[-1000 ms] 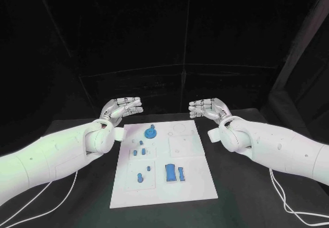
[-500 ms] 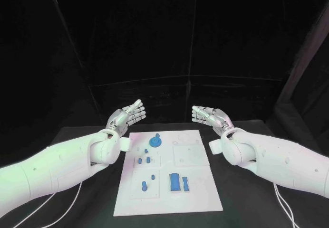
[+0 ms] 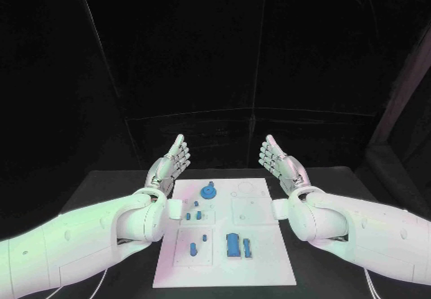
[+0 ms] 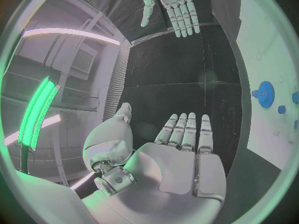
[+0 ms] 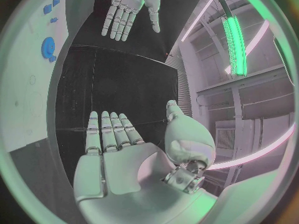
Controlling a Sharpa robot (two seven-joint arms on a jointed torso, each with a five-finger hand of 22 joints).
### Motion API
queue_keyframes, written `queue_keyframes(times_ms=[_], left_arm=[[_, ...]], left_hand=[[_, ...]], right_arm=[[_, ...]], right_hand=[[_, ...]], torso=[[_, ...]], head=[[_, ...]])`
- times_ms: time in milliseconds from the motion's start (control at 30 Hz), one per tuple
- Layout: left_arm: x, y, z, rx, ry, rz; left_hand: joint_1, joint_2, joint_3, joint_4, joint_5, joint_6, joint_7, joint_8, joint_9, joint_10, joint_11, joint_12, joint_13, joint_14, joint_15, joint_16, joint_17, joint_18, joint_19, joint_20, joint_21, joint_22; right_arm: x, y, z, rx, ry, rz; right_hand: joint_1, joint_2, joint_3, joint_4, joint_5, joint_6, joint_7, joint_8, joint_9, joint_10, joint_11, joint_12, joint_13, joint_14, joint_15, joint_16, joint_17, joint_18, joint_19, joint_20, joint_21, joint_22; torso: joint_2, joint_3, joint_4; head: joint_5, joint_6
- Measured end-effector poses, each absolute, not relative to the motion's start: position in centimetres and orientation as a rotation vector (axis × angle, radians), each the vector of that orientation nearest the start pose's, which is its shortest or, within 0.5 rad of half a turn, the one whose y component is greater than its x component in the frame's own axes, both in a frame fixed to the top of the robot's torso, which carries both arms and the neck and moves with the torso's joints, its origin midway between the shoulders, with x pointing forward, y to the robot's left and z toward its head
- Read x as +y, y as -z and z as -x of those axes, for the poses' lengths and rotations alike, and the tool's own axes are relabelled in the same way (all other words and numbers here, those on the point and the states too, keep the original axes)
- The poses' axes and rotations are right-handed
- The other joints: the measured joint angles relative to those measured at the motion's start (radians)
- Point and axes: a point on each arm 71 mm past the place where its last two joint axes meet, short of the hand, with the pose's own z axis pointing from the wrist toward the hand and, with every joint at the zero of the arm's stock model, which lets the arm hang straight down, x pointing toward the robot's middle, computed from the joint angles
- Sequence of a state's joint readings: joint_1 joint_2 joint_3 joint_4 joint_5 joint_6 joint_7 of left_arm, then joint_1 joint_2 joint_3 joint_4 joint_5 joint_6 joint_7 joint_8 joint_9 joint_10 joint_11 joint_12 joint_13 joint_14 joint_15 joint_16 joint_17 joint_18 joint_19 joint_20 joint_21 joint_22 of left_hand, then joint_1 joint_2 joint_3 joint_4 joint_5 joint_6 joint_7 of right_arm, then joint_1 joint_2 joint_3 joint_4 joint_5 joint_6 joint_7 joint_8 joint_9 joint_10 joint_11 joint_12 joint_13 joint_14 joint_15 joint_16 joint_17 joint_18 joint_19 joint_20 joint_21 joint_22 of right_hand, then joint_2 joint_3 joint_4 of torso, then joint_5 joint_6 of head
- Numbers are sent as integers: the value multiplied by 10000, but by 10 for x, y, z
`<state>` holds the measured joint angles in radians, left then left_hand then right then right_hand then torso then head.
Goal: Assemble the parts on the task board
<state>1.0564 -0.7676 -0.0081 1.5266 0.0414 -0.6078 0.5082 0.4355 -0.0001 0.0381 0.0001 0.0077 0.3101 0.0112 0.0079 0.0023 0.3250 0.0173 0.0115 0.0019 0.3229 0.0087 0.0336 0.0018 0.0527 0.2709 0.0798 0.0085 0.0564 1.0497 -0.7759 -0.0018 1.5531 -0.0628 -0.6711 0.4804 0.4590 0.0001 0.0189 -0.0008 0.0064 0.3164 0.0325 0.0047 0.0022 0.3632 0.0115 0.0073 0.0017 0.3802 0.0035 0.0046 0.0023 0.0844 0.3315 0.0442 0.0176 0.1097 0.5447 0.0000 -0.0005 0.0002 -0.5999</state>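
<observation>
The white task board lies in the middle of the black table, with several blue parts on it: a round gear-like part at its far end, small pegs in the middle and a larger block nearer me. My left hand is raised above the board's far left corner, flat and empty, fingers straight. My right hand is raised above the far right corner, palm turned inward, also empty. The left wrist view has my left palm, the right hand and the gear.
Black table surrounds the board on both sides, with its far edge just beyond the hands. A dark curtain stands behind. The right wrist view has my right palm, the left hand and the board's edge.
Both hands have uncurled from loosely bent fingers to flat, straight fingers, palms turned toward each other. The head camera has tilted, shifting the whole picture.
</observation>
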Motion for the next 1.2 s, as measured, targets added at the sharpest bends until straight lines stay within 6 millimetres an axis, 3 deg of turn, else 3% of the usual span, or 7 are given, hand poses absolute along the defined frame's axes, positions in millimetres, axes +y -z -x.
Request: queue_keyframes(times_ms=[167, 333, 767, 833, 967, 1033, 1200], left_arm=[[189, 228, -462, 12578, 12948, 12461], [191, 228, -461, 12438, 12581, 12401], [193, 227, -461, 12323, 12290, 12343], [193, 227, -461, 12317, 12275, 12341], [193, 227, -461, 12308, 12255, 12335], [193, 227, -461, 12304, 12245, 12334], [193, 227, -461, 12300, 12236, 12332]], left_hand=[[-846, 3, -214, -2, 0, -608, -61, 0, -11, -635, -100, -43, -6, -628, -49, -177, -1, -289, -509, -476, -5, -326], [-1487, 1, -270, -1, -39, -1069, -93, -39, -12, -1113, -147, -43, -6, -1106, -68, -223, -1, -313, -914, -646, -10, -460], [-2677, 1, -324, -2, -39, -1905, -114, -39, -9, -1972, -150, -78, -3, -1969, -95, -267, -9, -312, -1613, -801, -46, -545], [-2800, -22, -324, -2, -39, -1986, -110, -39, -9, -2092, -173, -78, -3, -2055, -89, -267, -9, -464, -1710, -787, -46, -548], [-3864, 8, -324, -2, -39, -3006, -102, -39, -8, -3151, -180, -78, -2, -3127, -86, -267, -9, -470, -2658, -801, -46, -549], [-4286, 1, -324, -2, -39, -3049, -114, -39, -8, -3199, -173, -78, -1, -3192, -86, -267, -9, -469, -2666, -810, -46, -549], [-4292, -8, -324, -2, -39, -3049, -114, -38, -7, -3199, -173, -78, -5, -3192, -86, -267, -8, -468, -2666, -810, -46, -549]], right_arm=[[-189, 226, -462, 12629, -12665, -11894], [-191, 226, -462, 12475, -12456, -12053], [-193, 227, -462, 12348, -12276, -12193], [-193, 227, -462, 12342, -12268, -12200], [-193, 227, -462, 12330, -12256, -12210], [-193, 227, -462, 12327, -12249, -12217], [-193, 227, -462, 12321, -12243, -12225]], right_hand=[[-855, -2, -55, 2, 0, -599, -180, -8, -9, -679, -63, -36, -5, -717, -21, 0, -2, -393, -617, -257, -64, -312], [-1550, 0, -105, -4, 0, -1076, -262, -8, -11, -1219, -100, -37, -4, -1293, -21, 0, -11, -624, -1123, -368, -110, -749], [-2785, 1, -130, 22, 0, -1882, -322, -7, -10, -2193, -114, -37, -3, -2310, -42, 1, -10, -622, -1998, -425, -110, -1055], [-2915, -24, -130, 22, 0, -2025, -322, -7, -9, -2313, -133, -37, -2, -2431, -17, 1, -10, -741, -2108, -455, -110, -1060], [-3739, -4, -130, 22, 0, -3021, -325, -7, -9, -3401, -118, -37, -1, -3457, -33, 2, -9, -777, -3162, -443, -110, -1088], [-4473, -4, -130, 22, 0, -3115, -328, -7, -9, -3569, -101, -37, -1, -3736, -35, 2, -9, -778, -3261, -444, -110, -1088], [-4525, -12, -129, 22, 0, -3115, -328, -7, -8, -3581, -115, -37, 0, -3766, -37, 2, -9, -776, -3261, -445, -110, -1088]], torso=[[-3, 0, 3], [-4, 0, 5], [-5, 0, 6], [-5, 0, 6], [-5, 0, 6], [-5, 0, 6], [-6, 0, 6]], head=[[0, 0], [0, 0], [0, 0], [0, 0], [0, 1], [0, 1], [0, 1]])
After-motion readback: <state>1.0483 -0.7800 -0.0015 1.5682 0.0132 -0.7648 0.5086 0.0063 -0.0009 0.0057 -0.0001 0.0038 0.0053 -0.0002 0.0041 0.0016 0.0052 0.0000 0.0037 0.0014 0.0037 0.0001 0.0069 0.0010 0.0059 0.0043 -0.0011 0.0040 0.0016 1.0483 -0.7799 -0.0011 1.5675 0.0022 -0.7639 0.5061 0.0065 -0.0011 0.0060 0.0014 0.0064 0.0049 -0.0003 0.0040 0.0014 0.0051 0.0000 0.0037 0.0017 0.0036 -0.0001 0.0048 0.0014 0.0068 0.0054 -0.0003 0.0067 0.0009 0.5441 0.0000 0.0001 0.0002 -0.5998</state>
